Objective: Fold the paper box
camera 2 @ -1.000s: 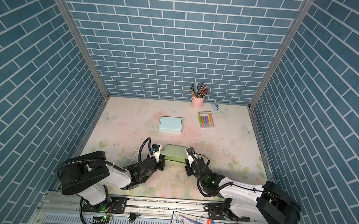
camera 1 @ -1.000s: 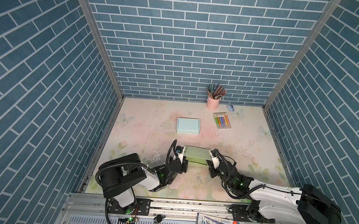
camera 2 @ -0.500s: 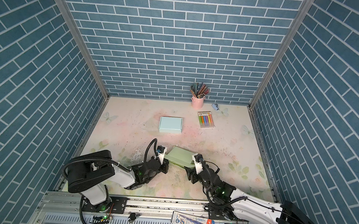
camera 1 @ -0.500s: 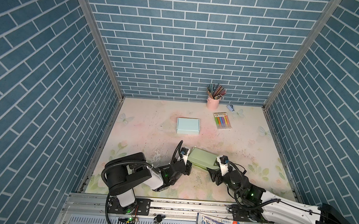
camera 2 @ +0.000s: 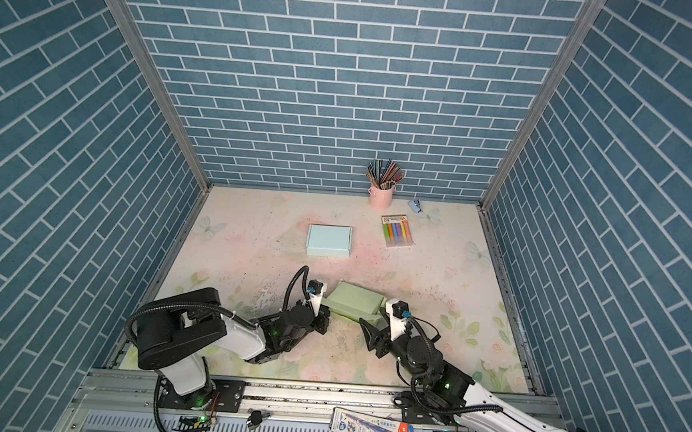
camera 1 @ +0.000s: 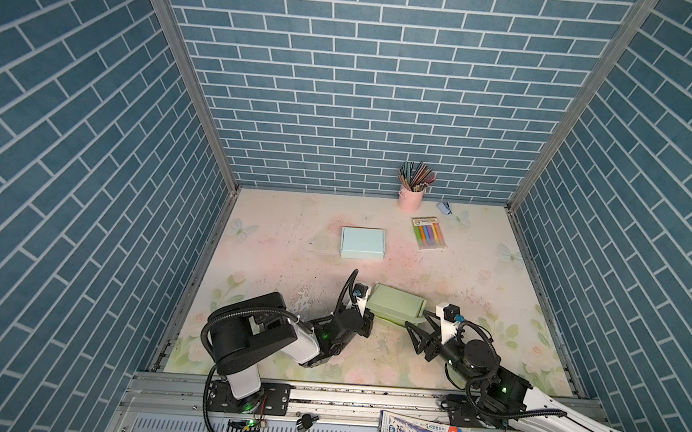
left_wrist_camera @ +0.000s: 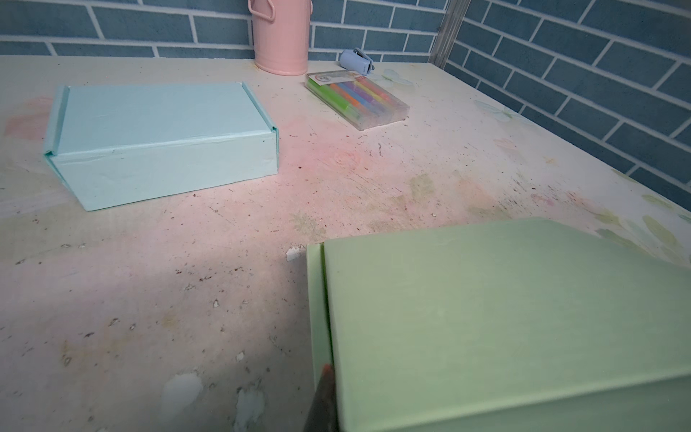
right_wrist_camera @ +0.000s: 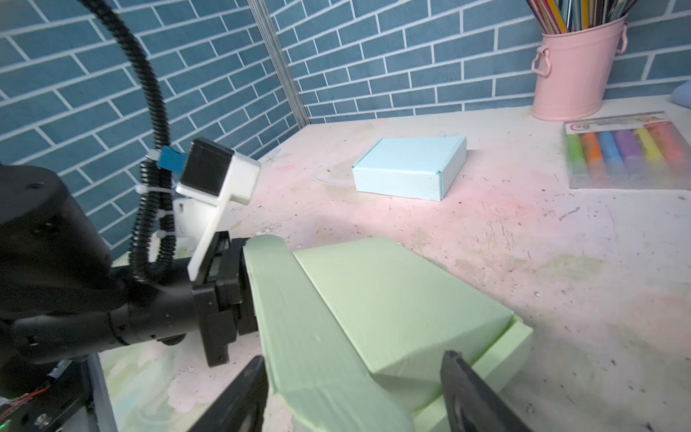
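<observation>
Green box (camera 1: 396, 310): it lies on the near middle of the worktop (camera 1: 291, 263), between the two arms. The lid is down. In the right wrist view the box (right_wrist_camera: 392, 299) looks tilted, and a long front flap slopes down from it.
Left gripper (camera 1: 368, 320): it is closed narrow on the left end of the green box. In the right wrist view it (right_wrist_camera: 232, 299) touches the end flap. In the left wrist view only one dark fingertip (left_wrist_camera: 324, 389) shows, against the side of the box (left_wrist_camera: 486, 318).
Right gripper (camera 1: 415, 318): it stands wide at the right end of the green box. Its two fingers (right_wrist_camera: 467, 389) are on each side of the box corner. I cannot tell if they touch it.
Blue box (camera 1: 362, 243): folded shut, farther back on the worktop, well apart from the green box.
Pink cup (camera 1: 410, 198): at the back wall, full of pencils.
Marker pack (camera 1: 429, 233): flat, near the cup.
</observation>
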